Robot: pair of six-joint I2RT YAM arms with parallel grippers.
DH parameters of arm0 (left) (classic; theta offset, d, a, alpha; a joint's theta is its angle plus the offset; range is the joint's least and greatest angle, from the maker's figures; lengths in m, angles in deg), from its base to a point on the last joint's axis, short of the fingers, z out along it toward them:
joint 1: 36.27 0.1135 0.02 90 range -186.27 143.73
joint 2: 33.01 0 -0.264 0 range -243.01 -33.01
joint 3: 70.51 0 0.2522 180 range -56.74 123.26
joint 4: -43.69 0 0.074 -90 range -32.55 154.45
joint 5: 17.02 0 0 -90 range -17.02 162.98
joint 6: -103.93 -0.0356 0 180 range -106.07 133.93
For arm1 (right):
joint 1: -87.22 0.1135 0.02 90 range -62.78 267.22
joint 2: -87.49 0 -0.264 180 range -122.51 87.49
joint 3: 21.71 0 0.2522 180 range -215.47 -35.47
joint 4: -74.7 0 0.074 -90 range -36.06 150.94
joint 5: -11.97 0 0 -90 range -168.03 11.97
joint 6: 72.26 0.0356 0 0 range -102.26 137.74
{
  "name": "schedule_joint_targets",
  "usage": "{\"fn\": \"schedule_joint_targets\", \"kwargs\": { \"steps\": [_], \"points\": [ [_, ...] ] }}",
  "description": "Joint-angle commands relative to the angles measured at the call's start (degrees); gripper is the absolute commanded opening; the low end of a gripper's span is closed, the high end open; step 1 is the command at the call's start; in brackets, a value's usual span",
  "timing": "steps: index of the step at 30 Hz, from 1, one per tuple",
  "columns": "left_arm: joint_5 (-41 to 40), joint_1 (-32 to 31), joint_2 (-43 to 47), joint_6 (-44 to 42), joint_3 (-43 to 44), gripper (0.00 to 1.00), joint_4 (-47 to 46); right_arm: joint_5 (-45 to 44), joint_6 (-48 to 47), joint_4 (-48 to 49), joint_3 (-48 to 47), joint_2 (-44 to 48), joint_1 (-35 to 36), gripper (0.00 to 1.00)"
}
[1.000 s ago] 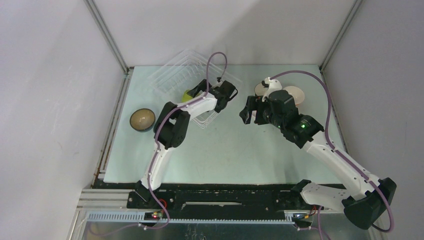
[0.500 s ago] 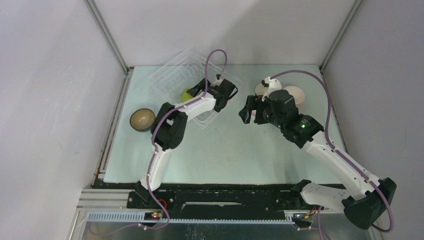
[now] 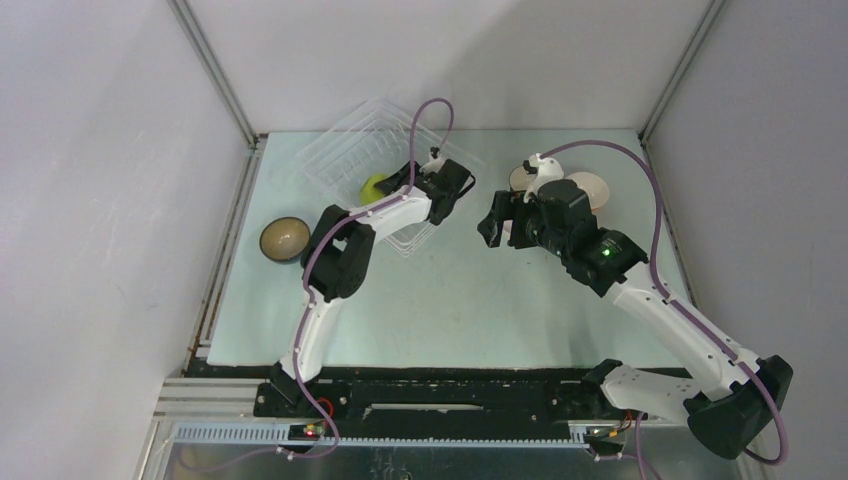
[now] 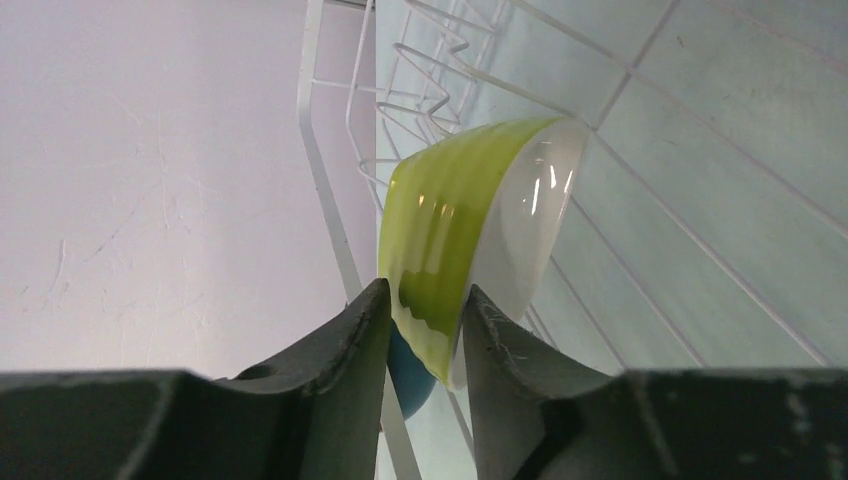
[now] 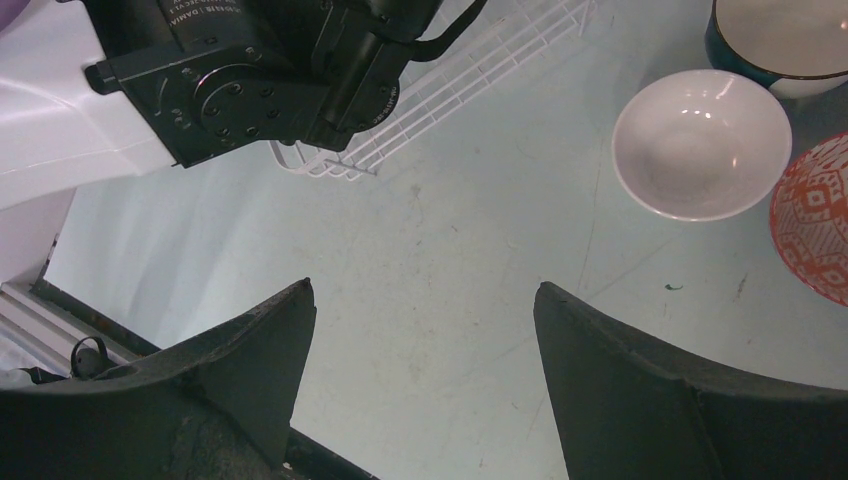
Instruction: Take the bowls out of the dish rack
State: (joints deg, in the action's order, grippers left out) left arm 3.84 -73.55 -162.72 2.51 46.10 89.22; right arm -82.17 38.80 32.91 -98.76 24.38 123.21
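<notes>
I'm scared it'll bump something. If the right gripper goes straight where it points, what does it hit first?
Most likely the bare table, between the rack and the white bowl, though depth is hard to judge.

White left arm reaches forward, black tool pinching lime green round bowl rim; right black tool spread wide.
</notes>
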Motion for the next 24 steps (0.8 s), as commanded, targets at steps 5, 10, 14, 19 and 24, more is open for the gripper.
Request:
{"fn": "schedule_joint_targets", "kwargs": {
  "steps": [5,10,14,19,24],
  "points": [
    [-4.74,-0.01,3.95,-0.36,-0.79,0.29,-3.11,0.1,-0.87,0.88,-1.16,0.53,-0.22,0.88],
    [-8.49,-0.05,4.24,-1.67,-1.26,0.25,-4.64,-0.09,-0.79,0.62,-1.16,0.62,-0.24,0.88],
    [-9.61,-0.06,5.26,-2.73,-1.92,0.23,-6.27,-0.14,-0.84,0.52,-1.2,0.84,-0.22,0.88],
    [-9.82,-0.08,6.83,-3.52,-2.16,0.09,-7.02,-0.51,-0.8,0.22,-1.16,1.25,-0.23,0.88],
    [-7.73,-0.08,7.68,-2.19,-2.67,0.27,-5.71,-0.6,-0.84,-0.09,-1.2,1.69,-0.23,0.88]
  ]
}}
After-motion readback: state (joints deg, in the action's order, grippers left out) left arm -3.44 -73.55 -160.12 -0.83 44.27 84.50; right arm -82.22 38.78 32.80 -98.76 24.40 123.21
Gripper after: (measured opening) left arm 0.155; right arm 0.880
